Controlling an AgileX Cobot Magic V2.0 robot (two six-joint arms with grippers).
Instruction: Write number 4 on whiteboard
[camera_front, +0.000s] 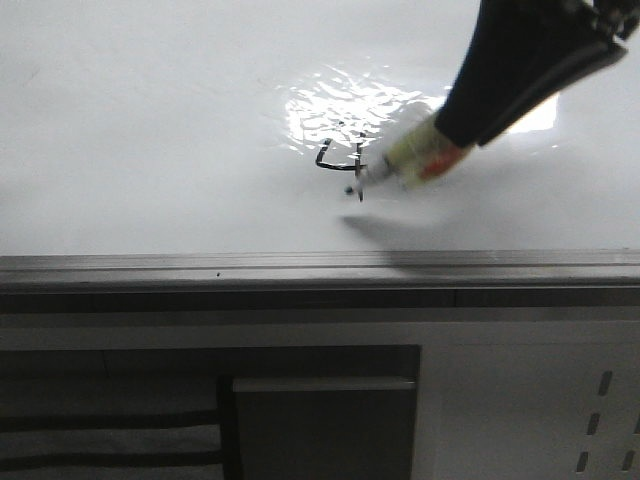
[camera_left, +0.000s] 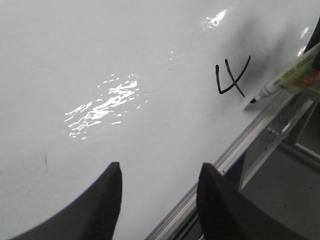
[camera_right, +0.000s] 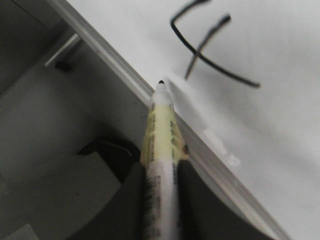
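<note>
The whiteboard (camera_front: 150, 150) lies flat, glossy, with a grey edge rail (camera_front: 200, 265) at the front. A small dark number 4 (camera_front: 340, 160) is drawn near the light reflection; it also shows in the left wrist view (camera_left: 231, 77) and the right wrist view (camera_right: 207, 45). My right gripper (camera_right: 161, 200) is shut on a white and yellow marker (camera_right: 161, 145), whose black tip (camera_front: 358, 192) hovers just off the foot of the 4. The marker also shows in the left wrist view (camera_left: 290, 77). My left gripper (camera_left: 159, 177) is open and empty over the board near the rail.
A bright rippled reflection (camera_front: 340, 110) lies behind the 4. Below the rail stands a white perforated panel (camera_front: 600, 420) and a grey block (camera_front: 325, 425). A faint dark mark (camera_left: 46, 162) sits on the board in the left wrist view.
</note>
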